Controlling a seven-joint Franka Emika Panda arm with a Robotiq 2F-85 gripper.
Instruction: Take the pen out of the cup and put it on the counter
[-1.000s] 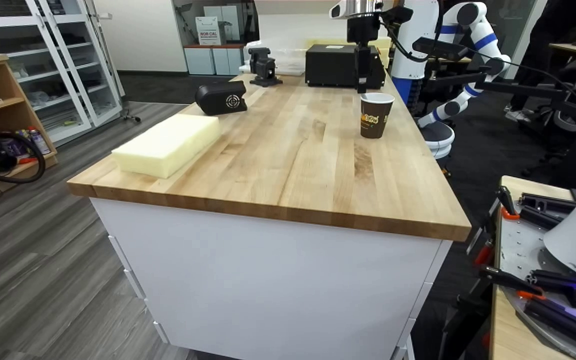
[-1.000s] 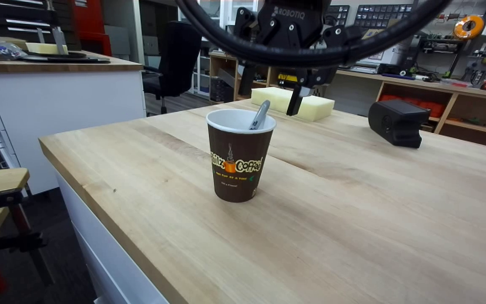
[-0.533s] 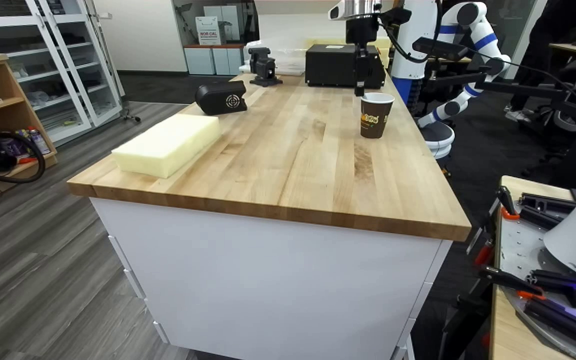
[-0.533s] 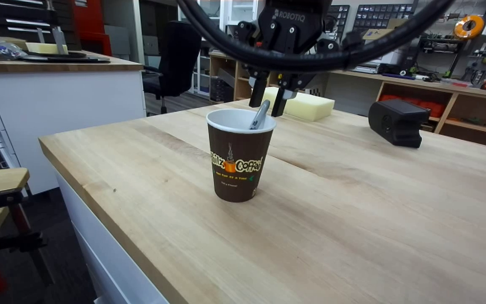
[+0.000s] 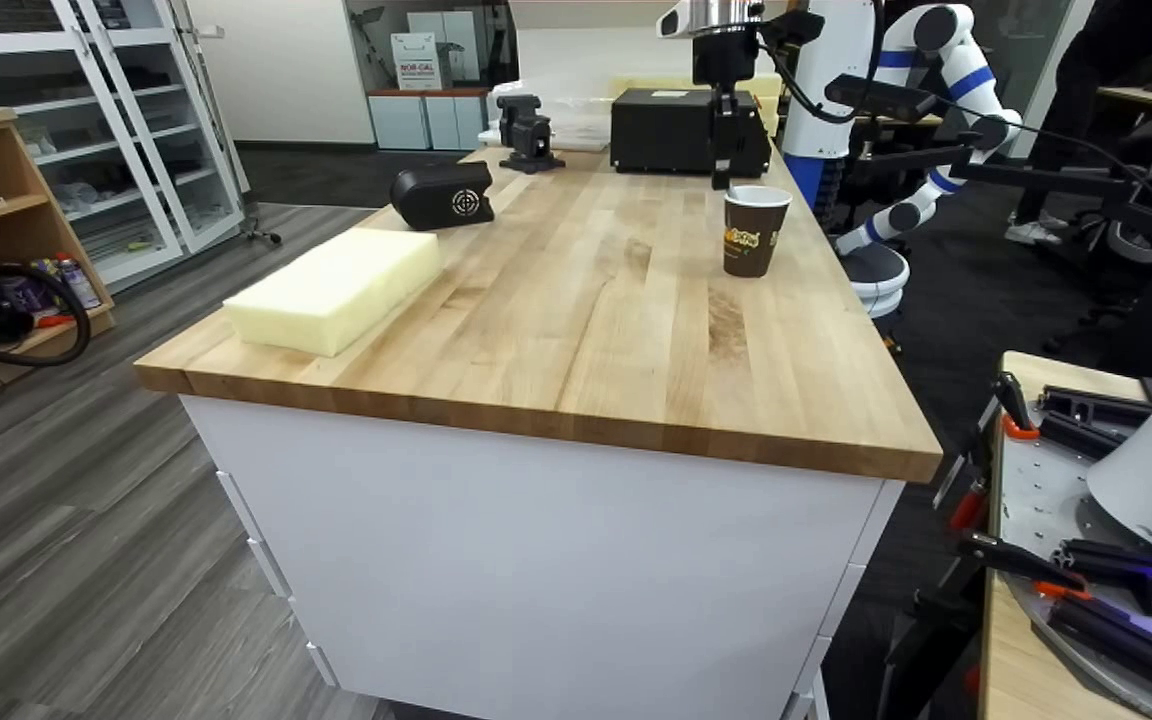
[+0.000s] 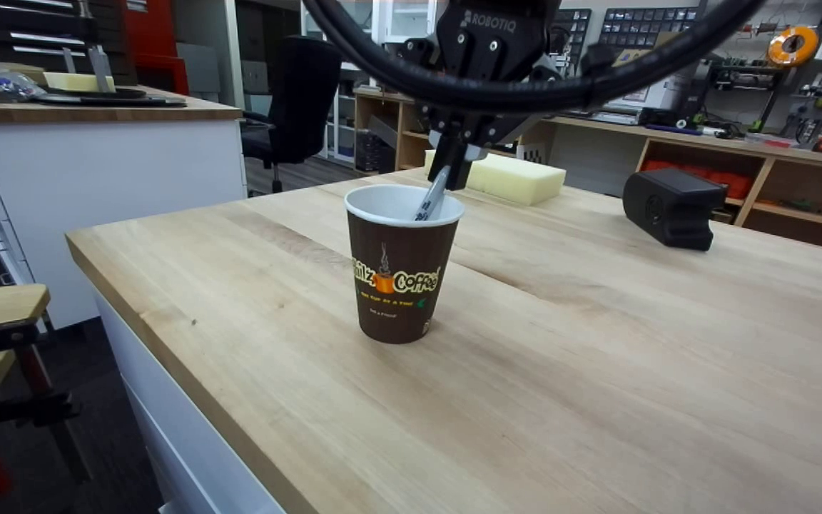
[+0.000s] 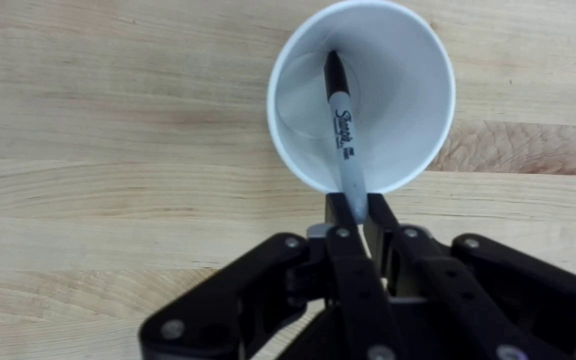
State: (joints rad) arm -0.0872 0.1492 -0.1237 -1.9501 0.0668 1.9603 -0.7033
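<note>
A dark brown paper cup point(image 6: 400, 285) with a white inside stands upright on the wooden counter point(image 6: 596, 343). In the wrist view the grey pen point(image 7: 344, 125) leans in the cup point(image 7: 408, 80), its black cap down at the bottom and its grey end over the rim. My gripper point(image 7: 356, 200) is shut on that grey end, one finger on each side, just outside the rim. An exterior view shows the gripper point(image 6: 452, 178) behind the cup's rim at the top of the pen point(image 6: 431, 196). The pen can be made out in an exterior view with the cup point(image 5: 754, 240).
A pale yellow block point(image 5: 336, 290) lies near the counter's edge, with a black device point(image 5: 443, 196) behind it. A black box point(image 5: 661, 130) and a small dark vise-like tool point(image 5: 528, 135) stand farther back. A thick black cable point(image 6: 454, 89) loops across the gripper.
The gripper's fingers have come together from wide apart, closing on the pen's upper end. Cup and pen have shifted very slightly, and the pen leans a little differently.
</note>
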